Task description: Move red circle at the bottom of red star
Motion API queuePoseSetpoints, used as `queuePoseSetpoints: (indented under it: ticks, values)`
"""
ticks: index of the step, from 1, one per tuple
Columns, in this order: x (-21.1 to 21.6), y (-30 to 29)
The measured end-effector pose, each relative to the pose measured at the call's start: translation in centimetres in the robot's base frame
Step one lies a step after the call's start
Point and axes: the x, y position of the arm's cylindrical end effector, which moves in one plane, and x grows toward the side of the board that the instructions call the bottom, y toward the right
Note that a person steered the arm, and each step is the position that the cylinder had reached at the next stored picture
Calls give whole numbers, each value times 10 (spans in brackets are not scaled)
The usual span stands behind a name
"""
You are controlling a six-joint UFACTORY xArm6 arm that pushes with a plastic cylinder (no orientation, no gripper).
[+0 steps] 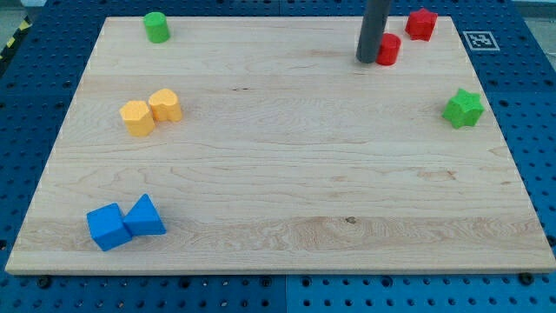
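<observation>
No jaws here: my tip [368, 60] touches the red circle's [388, 49] left side. Light, rigid, likely slides easily toward the red star [421, 23].

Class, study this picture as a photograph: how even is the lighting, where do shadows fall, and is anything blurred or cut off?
Camera view: lighting soft and even, no glare on the board; only faint shadows under blocks such as the blue pair; the focus is sharp throughout; the rod is cut off by the view's top, my tip touching the red circle's left side.
</observation>
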Motion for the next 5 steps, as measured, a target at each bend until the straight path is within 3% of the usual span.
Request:
queuePoseSetpoints:
  ticks: [2, 4, 5]
  values:
    - [-19, 28]
    - [16, 40]
    - [-3, 57]
